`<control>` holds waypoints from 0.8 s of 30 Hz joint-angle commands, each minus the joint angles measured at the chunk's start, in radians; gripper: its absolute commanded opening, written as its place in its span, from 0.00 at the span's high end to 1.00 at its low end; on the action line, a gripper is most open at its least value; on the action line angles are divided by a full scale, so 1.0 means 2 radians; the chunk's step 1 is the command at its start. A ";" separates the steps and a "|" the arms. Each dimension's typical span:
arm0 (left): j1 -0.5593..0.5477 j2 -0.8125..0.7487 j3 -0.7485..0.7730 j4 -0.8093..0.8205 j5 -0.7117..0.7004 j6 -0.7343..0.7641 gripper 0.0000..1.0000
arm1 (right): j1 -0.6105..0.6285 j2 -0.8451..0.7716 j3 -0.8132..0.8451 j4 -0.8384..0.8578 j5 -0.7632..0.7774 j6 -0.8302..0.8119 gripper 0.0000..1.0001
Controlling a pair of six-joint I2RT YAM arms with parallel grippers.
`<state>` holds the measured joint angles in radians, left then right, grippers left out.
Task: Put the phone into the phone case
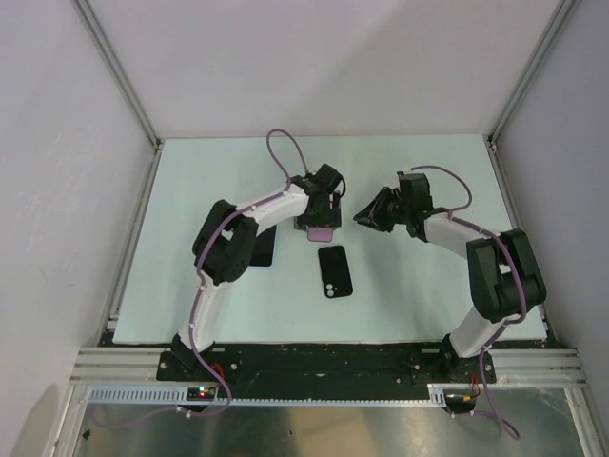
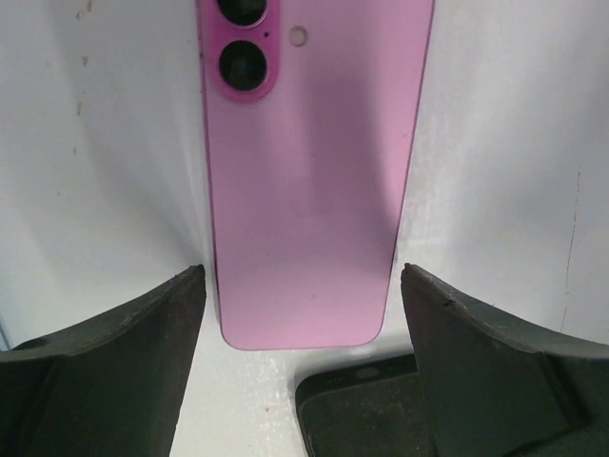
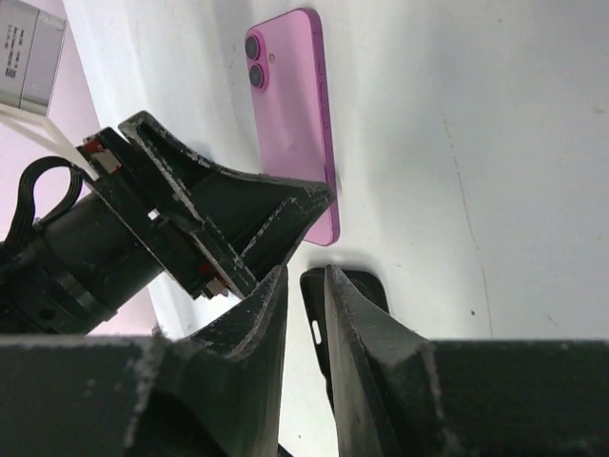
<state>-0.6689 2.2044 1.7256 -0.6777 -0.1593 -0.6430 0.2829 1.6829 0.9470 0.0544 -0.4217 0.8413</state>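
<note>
Pink phone point(image 2: 304, 190) lies flat on the table point(image 1: 428, 181), back up, near the middle. Its two camera lenses point(image 2: 243, 65) sit at the 11 o'clock corner in the left wrist view. Left fingers point(image 2: 143, 324) are spread wide, one on each side of the phone's near end. A strip of table shows btwn each finger and the phone's edges, so they grip nothing. Black phone case point(image 1: 334, 270) lies flat at 6 o'clock of the phone in the top view, close by but not touching, w/ a thin band of table btwn them. In the left wrist view only a corner of the case shows, at 5 o'clock of the phone's end, partly behind the right-hand finger. Right fingers point(image 3: 381, 362) hover at 3 o'clock of the phone in the top view, tips pointing toward the left fingers. They're nearly together, w/ just a narrow slit btwn the tips and nothing in it; the case shows through the slit, lower down. A 2nd dark flat slab point(image 1: 264, 246) lies at 9 o'clock of the case, partly under the left arm point(image 1: 224, 252); can't tell what it is.
</note>
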 commanded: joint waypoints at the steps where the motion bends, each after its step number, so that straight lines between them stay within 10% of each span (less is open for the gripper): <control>1: -0.014 0.017 0.032 -0.011 -0.035 0.016 0.13 | -0.011 -0.040 -0.013 -0.023 0.018 -0.028 0.73; 20: -0.024 0.059 0.086 -0.083 -0.069 0.007 0.28 | -0.019 -0.098 -0.032 -0.060 0.023 -0.053 0.73; 24: -0.026 0.056 0.082 -0.088 -0.052 0.011 0.45 | -0.019 -0.096 -0.032 -0.062 0.016 -0.061 0.73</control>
<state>-0.7124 2.2993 1.8793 -0.8093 -0.2584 -0.6277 0.2501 1.5230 0.8825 -0.0601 -0.3901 0.7547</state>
